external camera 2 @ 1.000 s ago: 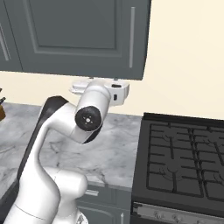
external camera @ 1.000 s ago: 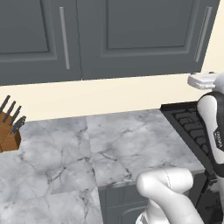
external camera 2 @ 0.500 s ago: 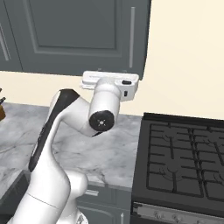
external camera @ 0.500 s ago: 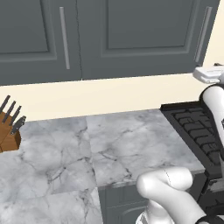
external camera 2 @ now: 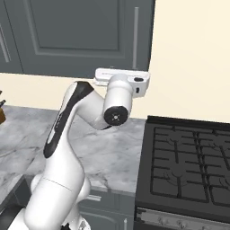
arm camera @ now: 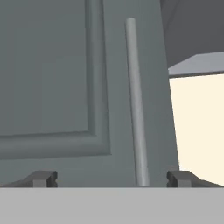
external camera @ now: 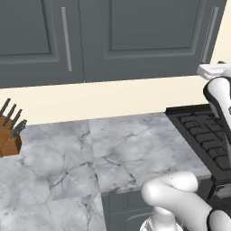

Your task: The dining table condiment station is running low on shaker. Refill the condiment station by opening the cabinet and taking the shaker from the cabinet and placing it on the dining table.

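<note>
Two dark fingertips of the gripper [arm camera: 111, 178] stood wide apart with nothing between them, pointed at the lower end of the silver bar handle [arm camera: 136, 103], which sat a little right of the midline between them. The hand [external camera 2: 121, 81] hung above the marble counter [external camera 2: 112, 152], near the door but apparently not yet at it. As a judgement, the step in hand was the approach to the handle, and doing it well would mean centring the bar between the fingers, going forward until both pads flanked it, closing firmly somewhere along the bar's lower part rather than at its very tip, and then pulling along an arc about the hinge, probably on the door's left edge, so the grip did not twist off. Beyond the arm, the counter ran leftward to a wooden knife block [external camera: 9, 133] at its far left, and a black stove [external camera 2: 188, 170] adjoined it on the right. A cream wall [external camera: 117, 97] rose behind both. Farthest and highest was the cabinet [external camera 2: 81, 31], its dark grey recessed-panel door shut, with a neighbouring door and its own handle [external camera: 66, 38] to the left. The shaker presumably stood inside, hidden behind the closed door; the dining table lay somewhere outside what the cameras covered.
</note>
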